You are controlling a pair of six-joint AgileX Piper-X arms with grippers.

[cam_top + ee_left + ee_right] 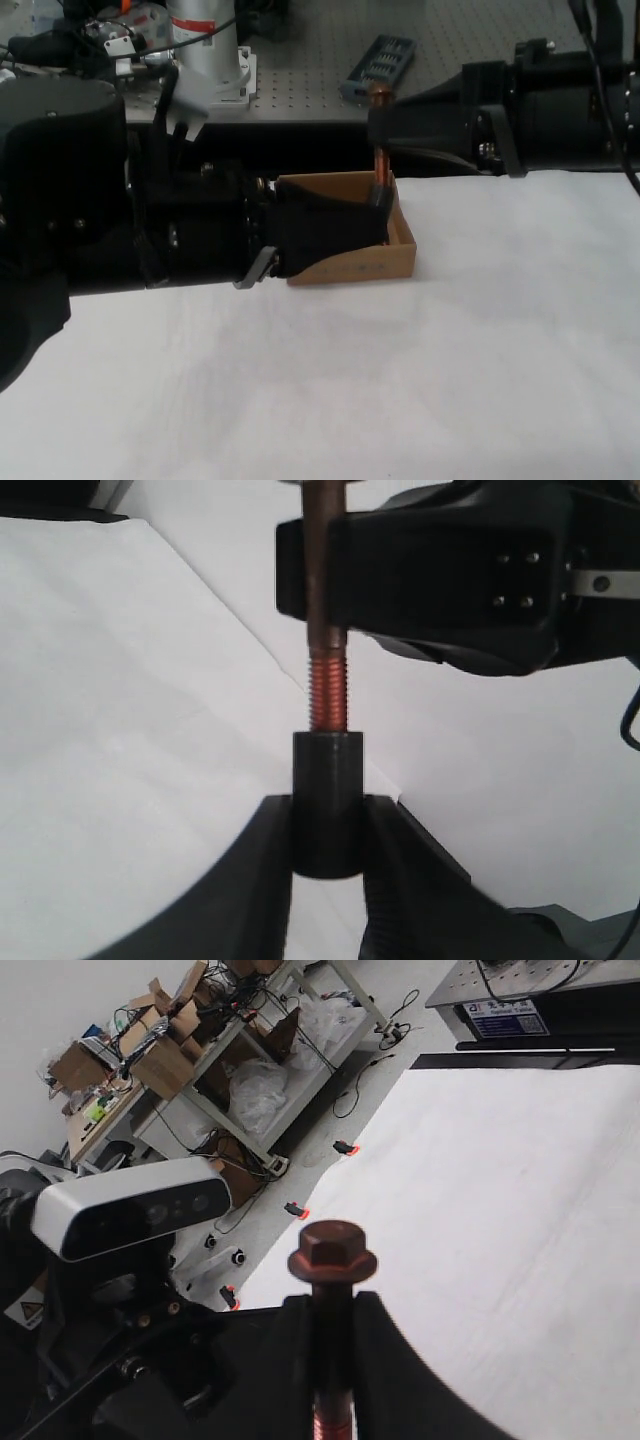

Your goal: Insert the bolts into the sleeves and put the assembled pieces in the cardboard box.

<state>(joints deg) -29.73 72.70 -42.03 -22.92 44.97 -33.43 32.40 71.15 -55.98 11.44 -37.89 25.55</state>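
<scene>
Bolt (326, 685), thread at sleeve (327, 802) (left wrist); hex head (right wrist)

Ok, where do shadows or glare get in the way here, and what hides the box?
High view: the left arm covers much of the cardboard box. Left wrist view: the sleeve reads as flat black, and the threads of the bolt are evenly lit. Right wrist view: no harsh glare on the bolt head.
</scene>
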